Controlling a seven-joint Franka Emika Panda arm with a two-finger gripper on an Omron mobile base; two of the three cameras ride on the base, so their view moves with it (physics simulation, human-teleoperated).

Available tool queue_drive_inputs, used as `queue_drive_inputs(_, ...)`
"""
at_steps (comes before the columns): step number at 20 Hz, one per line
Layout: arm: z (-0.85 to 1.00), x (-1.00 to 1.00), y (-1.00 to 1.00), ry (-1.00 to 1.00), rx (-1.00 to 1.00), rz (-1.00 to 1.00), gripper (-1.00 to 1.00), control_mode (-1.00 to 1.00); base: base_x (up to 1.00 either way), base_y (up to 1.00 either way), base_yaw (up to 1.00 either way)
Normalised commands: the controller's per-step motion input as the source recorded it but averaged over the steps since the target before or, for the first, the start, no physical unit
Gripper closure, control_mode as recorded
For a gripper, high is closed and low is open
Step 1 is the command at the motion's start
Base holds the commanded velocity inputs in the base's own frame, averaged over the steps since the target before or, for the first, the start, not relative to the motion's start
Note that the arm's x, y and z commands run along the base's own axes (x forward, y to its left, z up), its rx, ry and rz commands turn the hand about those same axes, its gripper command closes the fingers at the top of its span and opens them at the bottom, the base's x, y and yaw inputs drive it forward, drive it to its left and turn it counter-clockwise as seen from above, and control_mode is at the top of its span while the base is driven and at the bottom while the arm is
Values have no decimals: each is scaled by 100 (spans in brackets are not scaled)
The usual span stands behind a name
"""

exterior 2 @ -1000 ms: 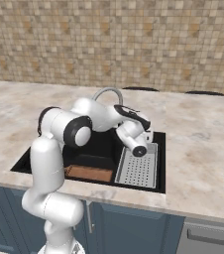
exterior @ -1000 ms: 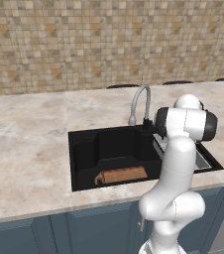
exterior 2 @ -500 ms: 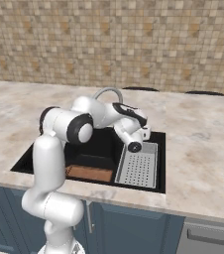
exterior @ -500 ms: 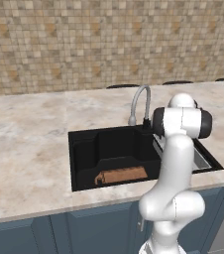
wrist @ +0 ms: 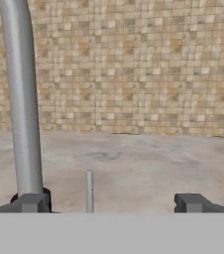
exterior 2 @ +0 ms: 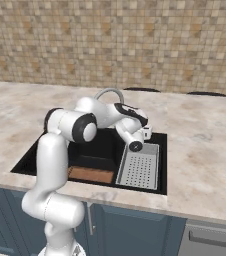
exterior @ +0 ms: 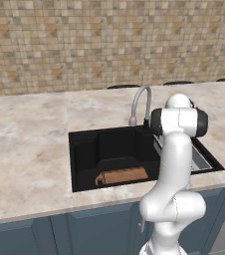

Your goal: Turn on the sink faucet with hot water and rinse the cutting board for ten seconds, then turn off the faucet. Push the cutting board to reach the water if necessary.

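hand edges in toward the faucet

closer now, the gripper [exterior 2: 146,132] has slid back toward the wall since a second ago, from over the tray to the rear edge of the sink, right by the faucet's base.

the sink faucet [exterior: 140,102] stands upright at the back rim of the sink [exterior: 84,149], its arch curving over and the spout mouth pointing down into the black basin. in the hand view its grey stem [wrist: 21,99] rises tall at the left, with a thin grey lever [wrist: 89,191] standing upright between the fingertips.

the cutting board [exterior: 122,176] lies flat on the basin floor against the front wall, long axis running left to right along that wall, its dark handle cut-out at the left end. it sits well apart from the spout. in the right base view the board [exterior 2: 91,174] shows just beside the grey perforated tray [exterior 2: 140,170].

the fingers are spread wide, one fingertip [wrist: 29,202] just beside the faucet stem, the other far right, and they hold nothing. whether the left tip touches the stem, i cannot tell.

the arm rises from the base, folds at the elbow, and reaches forward low over the sink, the hand looking level at the tiled wall [wrist: 134,64] across the marble counter [wrist: 134,163].
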Motion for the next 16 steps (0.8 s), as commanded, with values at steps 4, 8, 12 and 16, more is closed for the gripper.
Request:
queue_drive_inputs(4,-9,19,0,0,0,0,-100,-100,0,0,0)
queue_drive_inputs(8,-9,21,0,0,0,0,-100,-100,0,0,0)
queue_drive_inputs(12,-9,23,0,0,0,0,-100,-100,0,0,0)
queue_drive_inputs(16,-8,16,0,0,0,0,-100,-100,0,0,0)
